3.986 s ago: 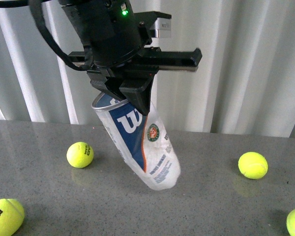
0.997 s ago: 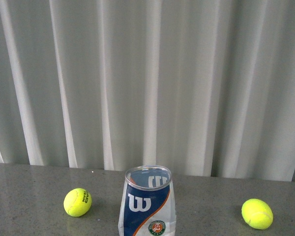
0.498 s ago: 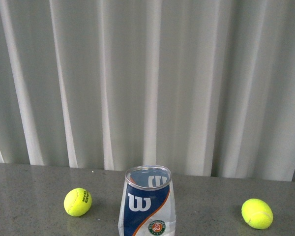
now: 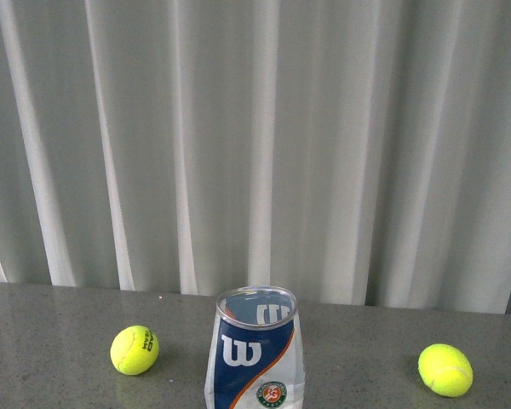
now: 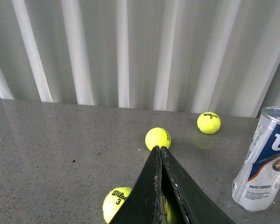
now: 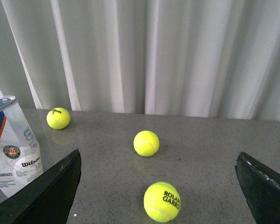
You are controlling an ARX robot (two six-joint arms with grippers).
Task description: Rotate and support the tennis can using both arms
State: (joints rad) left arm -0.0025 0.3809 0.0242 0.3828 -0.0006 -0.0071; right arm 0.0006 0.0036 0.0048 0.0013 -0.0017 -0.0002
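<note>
My left gripper [image 5: 160,150] has its two flat black fingers [image 5: 147,196] pressed together, tips meeting with nothing between them. My right gripper [image 6: 158,161] is spread wide, one finger [image 6: 46,196] at one side of its wrist view and the other at the far side, holding nothing.

Just past my closed left fingertips lies a tennis ball [image 5: 157,138] on the grey table [image 5: 60,149]; a ball marked Wilson 3 [image 5: 115,203] sits beside the fingers, partly hidden by them, and a third ball [image 5: 208,122] lies further off near the curtain [image 5: 130,51]. Between my open right fingers lie a ball printed Roland Garros [image 6: 162,201] and a plain ball [image 6: 146,143] beyond it.

The tennis can [image 4: 255,349] stands upright on the table, open mouth up, apart from both my grippers; neither touches it. In the front view it stands between two balls, one on the left [image 4: 134,350] and one on the right [image 4: 444,370], its W label and round emblem facing the camera. Its lower end is cut off by the picture's edge there, and neither arm shows in that view.
</note>
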